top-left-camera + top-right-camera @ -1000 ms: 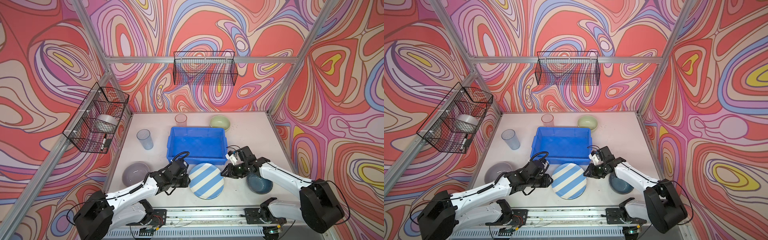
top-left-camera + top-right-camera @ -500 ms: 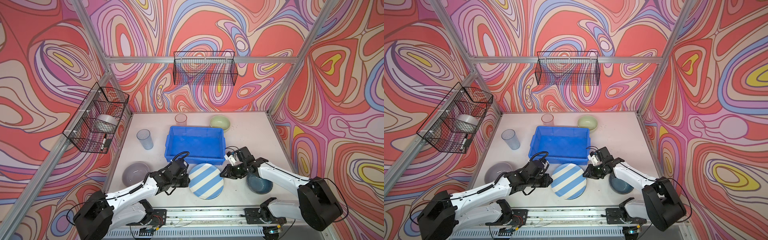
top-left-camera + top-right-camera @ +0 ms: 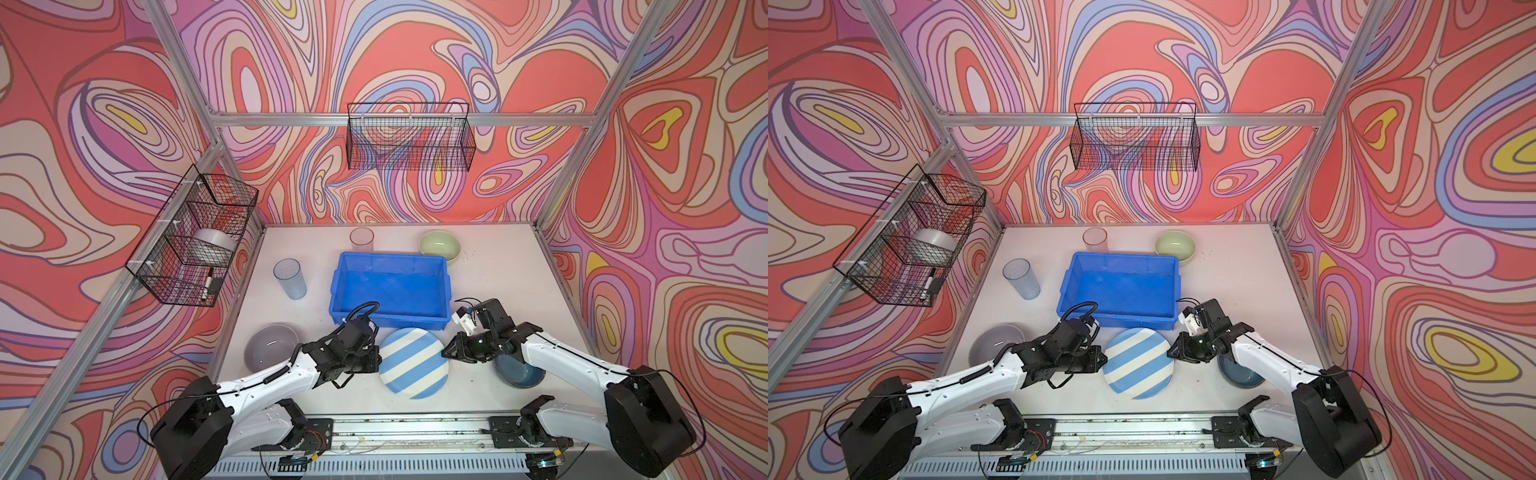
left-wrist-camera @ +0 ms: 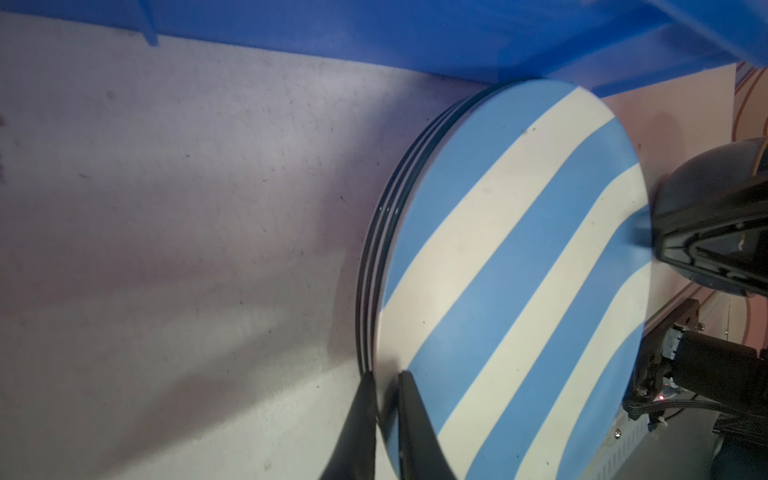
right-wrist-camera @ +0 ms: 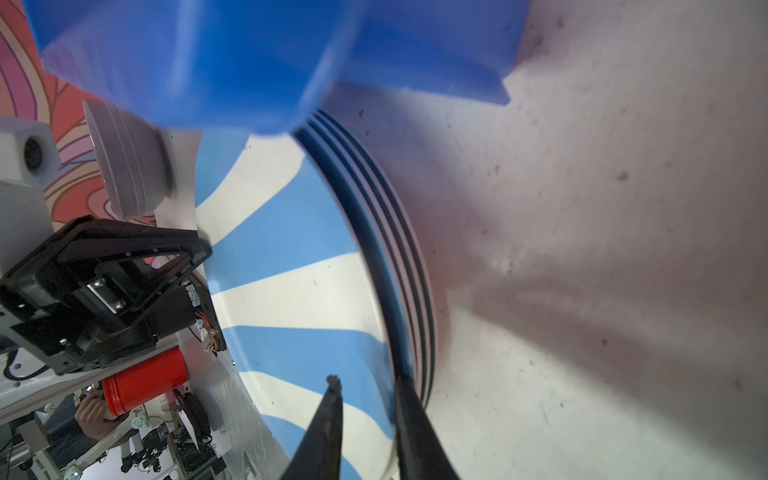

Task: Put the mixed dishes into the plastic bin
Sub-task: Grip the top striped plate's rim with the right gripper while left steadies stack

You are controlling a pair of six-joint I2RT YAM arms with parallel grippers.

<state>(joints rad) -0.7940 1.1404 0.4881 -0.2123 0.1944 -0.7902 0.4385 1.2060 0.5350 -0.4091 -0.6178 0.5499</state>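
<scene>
Bright blue plastic, the bin [image 3: 390,291] stands mid-table in both top views, and the blue-and-white striped plate [image 3: 413,361] lies on the table [image 3: 498,274] just in front of its near wall, outside it. The left gripper [image 3: 377,360] meets the plate's left rim and the right gripper [image 3: 444,353] its right rim; the jaws are too small to judge there. In the left wrist view the left gripper [image 4: 384,399] has its jaws pinched closed on the rim of the plate [image 4: 511,270], with a dark-ringed edge [image 4: 374,257] showing beneath and the plate's far side right up against the bin [image 4: 415,37]. In the right wrist view the right gripper [image 5: 365,399] straddles the rim with narrow jaws, one finger over the plate [image 5: 291,299], the other against the dark-ringed edge [image 5: 415,291]; I cannot tell whether they press.
</scene>
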